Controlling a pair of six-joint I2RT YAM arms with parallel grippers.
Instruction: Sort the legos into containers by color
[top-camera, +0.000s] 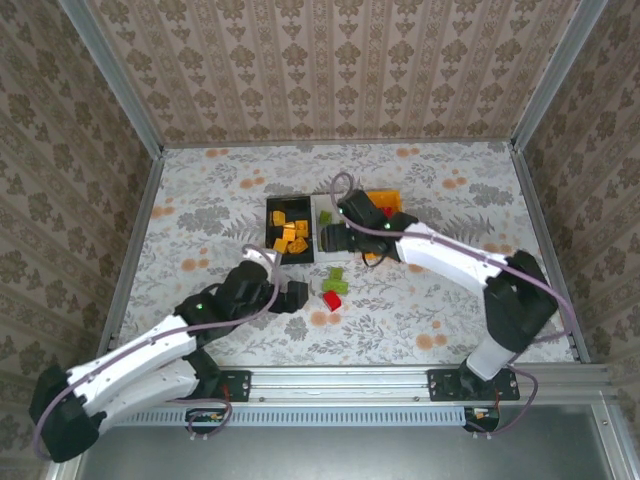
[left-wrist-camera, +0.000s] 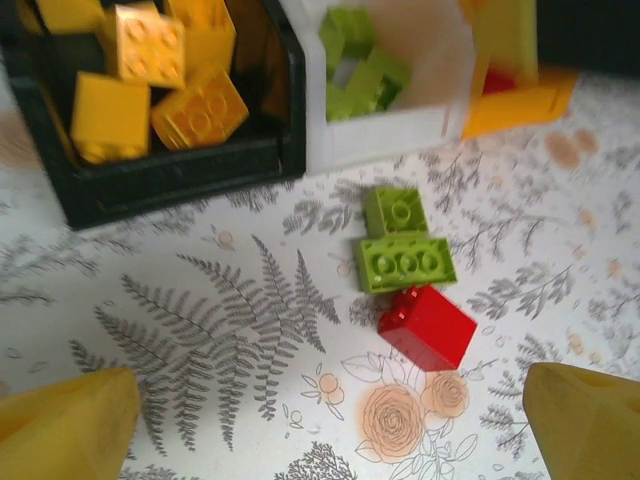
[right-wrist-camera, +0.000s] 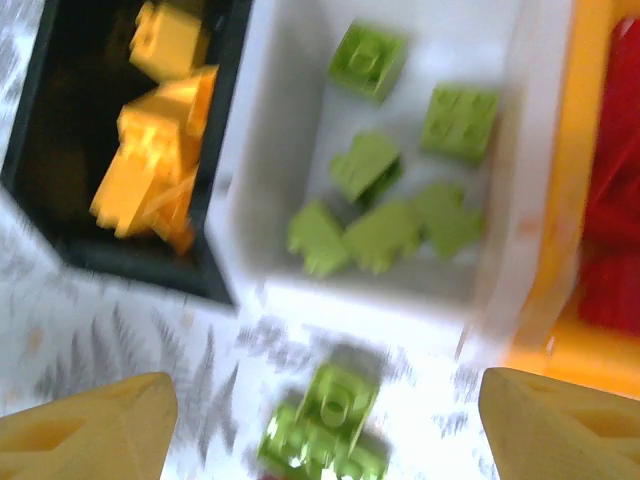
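Two light green legos (left-wrist-camera: 403, 245) and one red lego (left-wrist-camera: 428, 325) lie together on the table in front of the bins; in the top view the green pair (top-camera: 335, 278) sits just above the red one (top-camera: 332, 299). The black bin (top-camera: 272, 238) holds orange-yellow legos (left-wrist-camera: 150, 75). Green legos (right-wrist-camera: 385, 200) fill the white bin (right-wrist-camera: 270, 200). Red ones (right-wrist-camera: 612, 250) lie in the orange bin (top-camera: 385, 198). My left gripper (left-wrist-camera: 325, 435) is open, held well above the table beside the loose legos. My right gripper (right-wrist-camera: 325, 435) hangs open over the white bin's front edge, with the green pair (right-wrist-camera: 335, 425) below it.
The three bins stand side by side at the table's middle, black left, white centre, orange right. The flowered tablecloth (top-camera: 450, 300) spreads around them. Metal rails and wallpapered walls (top-camera: 330, 70) close the table in on three sides.
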